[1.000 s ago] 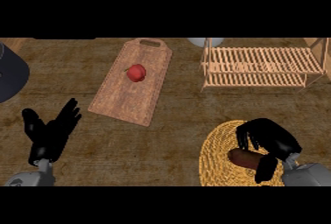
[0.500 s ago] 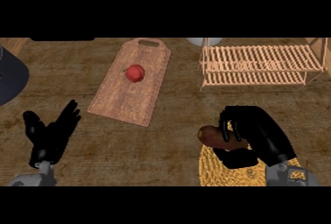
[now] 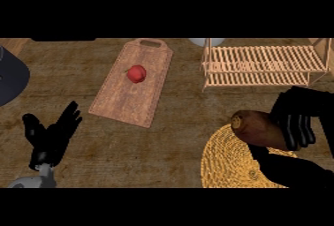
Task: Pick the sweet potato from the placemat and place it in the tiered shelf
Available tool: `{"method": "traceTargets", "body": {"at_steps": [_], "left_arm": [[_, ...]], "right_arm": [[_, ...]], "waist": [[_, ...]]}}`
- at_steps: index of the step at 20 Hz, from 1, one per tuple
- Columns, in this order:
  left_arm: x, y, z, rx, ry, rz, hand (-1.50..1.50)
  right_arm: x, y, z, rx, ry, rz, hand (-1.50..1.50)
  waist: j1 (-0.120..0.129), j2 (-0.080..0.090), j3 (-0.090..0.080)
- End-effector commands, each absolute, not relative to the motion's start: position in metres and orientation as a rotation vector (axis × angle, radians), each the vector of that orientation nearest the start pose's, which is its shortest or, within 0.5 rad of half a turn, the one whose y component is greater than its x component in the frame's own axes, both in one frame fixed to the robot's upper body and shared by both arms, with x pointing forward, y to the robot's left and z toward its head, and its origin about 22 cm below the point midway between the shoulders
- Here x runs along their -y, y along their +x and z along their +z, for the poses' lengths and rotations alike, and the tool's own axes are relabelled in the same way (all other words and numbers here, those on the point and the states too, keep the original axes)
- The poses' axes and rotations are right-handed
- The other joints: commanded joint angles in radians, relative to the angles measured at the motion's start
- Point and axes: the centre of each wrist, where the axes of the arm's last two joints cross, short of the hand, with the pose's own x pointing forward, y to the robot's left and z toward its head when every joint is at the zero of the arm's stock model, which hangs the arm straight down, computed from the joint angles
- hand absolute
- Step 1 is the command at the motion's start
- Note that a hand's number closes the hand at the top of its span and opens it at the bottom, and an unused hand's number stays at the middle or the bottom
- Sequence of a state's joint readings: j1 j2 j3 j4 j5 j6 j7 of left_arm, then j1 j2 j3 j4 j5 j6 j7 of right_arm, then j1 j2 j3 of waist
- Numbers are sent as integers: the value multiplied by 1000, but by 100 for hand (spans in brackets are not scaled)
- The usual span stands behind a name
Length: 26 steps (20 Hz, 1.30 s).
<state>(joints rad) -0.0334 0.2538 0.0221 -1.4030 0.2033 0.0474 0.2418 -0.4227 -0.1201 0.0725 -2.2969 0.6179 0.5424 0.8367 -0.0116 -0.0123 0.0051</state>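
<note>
Presently, we noted the right hand (image 3: 297, 119) grasping the sweet potato (image 3: 259, 128), lifted above the placemat (image 3: 225, 161). We advised carrying it forward, level, clearing the tiered shelf (image 3: 261, 66) rail before release.

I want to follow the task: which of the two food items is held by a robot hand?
The brown sweet potato, gripped by the right robot hand above the woven placemat. The red one lies untouched on the cutting board.

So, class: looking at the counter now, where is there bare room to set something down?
Bare counter lies between the cutting board and the placemat, and below the board beside the resting left hand. The tiered shelf slats look free. It is crowded where the right hand holds the sweet potato.
</note>
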Motion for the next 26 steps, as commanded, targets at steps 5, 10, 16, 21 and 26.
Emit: {"method": "traceTargets", "body": {"at_steps": [5, 10, 16, 21, 26], "left_arm": [[-285, 236, -41, 1106, 106, 55, 0], [-291, 241, -30, 1095, 91, 44, 0], [-294, 246, -25, 1101, 88, 32, 0], [-287, 249, -31, 1120, 87, 40, 0], [-290, 253, -26, 1134, 89, 45, 0]], "right_arm": [[216, 224, 320, 1650, -867, 580, 150], [226, 246, 361, 1649, -847, 497, 150], [264, 282, 403, 1625, -879, 470, 150], [285, 314, 413, 1602, -879, 529, 150], [282, 349, 394, 1567, -870, 617, 150]], "waist": [[9, 9, -8], [13, 8, -7], [21, 13, -6], [25, 17, -6], [33, 21, -6]]}}
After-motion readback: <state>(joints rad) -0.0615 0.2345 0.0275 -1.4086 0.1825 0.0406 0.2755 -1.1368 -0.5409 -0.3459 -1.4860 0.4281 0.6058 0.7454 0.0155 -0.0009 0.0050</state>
